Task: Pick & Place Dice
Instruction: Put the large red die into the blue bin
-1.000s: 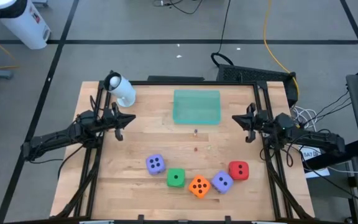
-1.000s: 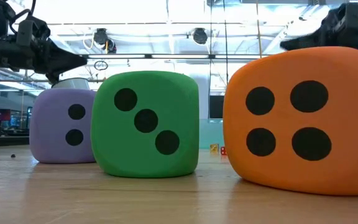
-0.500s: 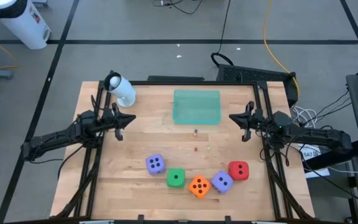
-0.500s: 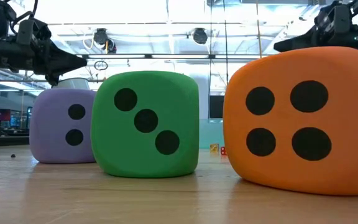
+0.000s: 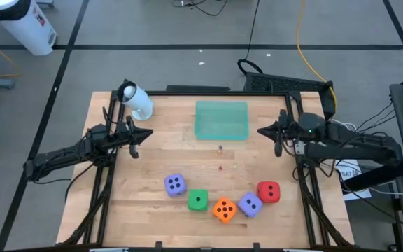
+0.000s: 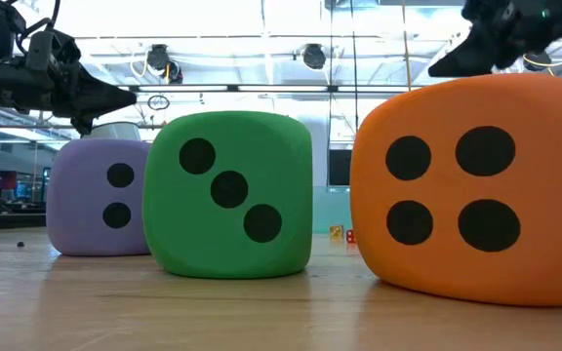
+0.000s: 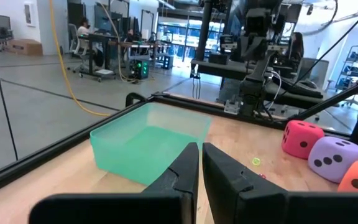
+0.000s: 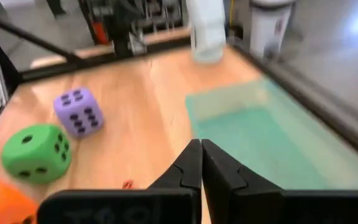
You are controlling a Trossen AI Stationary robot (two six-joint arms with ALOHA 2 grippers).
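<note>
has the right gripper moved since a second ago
Yes. In the high view the right gripper, jaws shut, has shifted toward the table's far edge and slightly inward, nearer the green bin.

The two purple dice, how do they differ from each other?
The left purple die shows four pips on top and stands beside the green die; the right purple die shows three and sits between the orange die and red die. Both are purple cubes.
</note>
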